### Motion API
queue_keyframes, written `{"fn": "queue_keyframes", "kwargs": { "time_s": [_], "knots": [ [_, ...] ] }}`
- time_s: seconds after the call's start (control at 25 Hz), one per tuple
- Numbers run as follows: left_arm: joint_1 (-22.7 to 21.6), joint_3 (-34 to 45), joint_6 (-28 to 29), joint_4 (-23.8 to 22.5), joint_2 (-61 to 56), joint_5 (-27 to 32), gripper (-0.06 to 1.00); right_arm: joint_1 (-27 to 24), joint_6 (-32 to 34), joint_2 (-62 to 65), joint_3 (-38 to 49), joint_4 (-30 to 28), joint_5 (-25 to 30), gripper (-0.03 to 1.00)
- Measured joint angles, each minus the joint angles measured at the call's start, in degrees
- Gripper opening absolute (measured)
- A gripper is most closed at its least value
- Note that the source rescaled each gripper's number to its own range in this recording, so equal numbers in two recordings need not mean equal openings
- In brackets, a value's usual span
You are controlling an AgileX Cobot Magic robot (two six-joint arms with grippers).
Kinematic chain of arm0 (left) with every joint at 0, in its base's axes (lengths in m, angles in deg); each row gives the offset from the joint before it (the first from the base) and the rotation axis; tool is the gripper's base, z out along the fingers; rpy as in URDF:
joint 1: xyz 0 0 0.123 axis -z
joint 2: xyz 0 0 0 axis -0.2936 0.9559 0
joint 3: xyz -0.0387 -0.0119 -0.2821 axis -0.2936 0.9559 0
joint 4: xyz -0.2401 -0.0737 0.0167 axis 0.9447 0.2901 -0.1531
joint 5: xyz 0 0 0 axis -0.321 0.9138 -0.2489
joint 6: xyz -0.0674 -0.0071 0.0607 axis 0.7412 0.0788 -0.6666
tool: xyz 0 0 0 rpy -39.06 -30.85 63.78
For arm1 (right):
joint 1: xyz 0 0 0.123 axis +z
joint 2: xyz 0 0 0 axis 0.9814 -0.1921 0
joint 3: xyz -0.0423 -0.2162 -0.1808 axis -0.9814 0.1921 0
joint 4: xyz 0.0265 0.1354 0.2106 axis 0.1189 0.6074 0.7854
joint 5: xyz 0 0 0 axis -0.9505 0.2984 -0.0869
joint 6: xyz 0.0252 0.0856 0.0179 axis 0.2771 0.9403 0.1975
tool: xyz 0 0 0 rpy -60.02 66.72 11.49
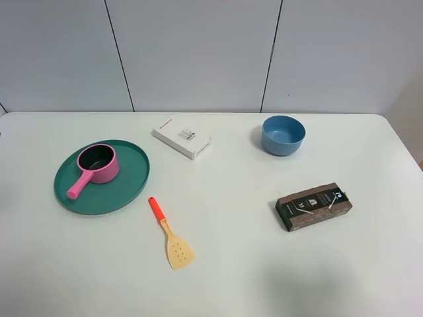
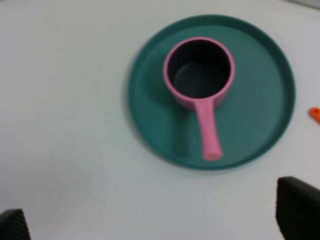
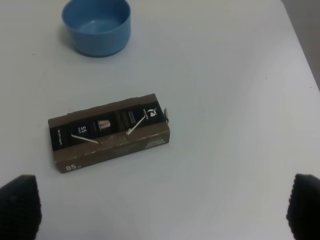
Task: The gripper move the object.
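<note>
The pink saucepan (image 1: 97,165) with a dark inside stands on a dark green round tray (image 1: 129,181) at the left of the table, its handle pointing to the front left. In the left wrist view the saucepan (image 2: 200,75) sits on the tray (image 2: 260,100) and my left gripper (image 2: 157,222) hangs well above it, jaws wide apart and empty; only the black fingertips (image 2: 297,207) show. My right gripper (image 3: 162,210) is open and empty above the table; its fingertips (image 3: 20,205) show at the frame's corners. Neither gripper shows in the exterior high view.
A blue bowl (image 1: 283,135) stands at the back right. A brown box (image 1: 313,205) lies at the right. A white box (image 1: 181,137) lies at the back middle. An orange-handled spatula (image 1: 170,232) lies in front of the tray.
</note>
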Motion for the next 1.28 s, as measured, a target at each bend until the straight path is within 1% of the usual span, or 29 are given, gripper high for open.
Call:
{"fn": "queue_keyframes", "kwargs": {
  "time_s": [0.08,0.16,0.44,0.48,0.56,0.72,0.84,0.92,1.04,1.28],
  "knots": [
    [0.0,0.0,-0.19,-3.22,-2.67,0.63,1.0,0.0,0.0,0.0,0.0,0.0,0.0,1.0],
    [0.0,0.0,-0.24,-4.96,-5.27,1.62,1.0,0.0,0.0,0.0,0.0,0.0,0.0,1.0],
    [0.0,0.05,-0.24,-5.11,-11.98,8.3,1.0,0.0,0.0,0.0,0.0,0.0,0.0,1.0],
    [0.0,0.35,-0.24,-4.39,-13.06,8.73,1.0,0.0,0.0,0.0,0.0,0.0,0.0,1.0],
    [0.0,1.97,-0.19,-1.06,-15.47,8.87,1.0,0.0,0.0,0.0,0.0,0.0,0.0,1.0],
    [0.0,8.7,-0.19,7.3,-21.96,8.48,1.0,0.0,0.0,0.0,0.0,0.0,0.0,1.0],
    [0.0,14.2,-0.19,10.85,-27.8,7.23,1.0,0.0,0.0,0.0,0.0,0.0,0.0,1.0],
    [0.0,17.16,-0.19,11.88,-32.27,5.67,1.0,0.0,0.0,0.0,0.0,0.0,0.0,1.0],
    [0.0,19.46,-0.19,12.11,-38.46,3.23,1.0,0.0,0.0,0.0,0.0,0.0,0.0,1.0],
    [0.0,19.96,-0.19,12.29,-45.83,2.22,1.0,0.0,0.0,0.0,0.0,0.0,0.0,1.0]
  ]
}}
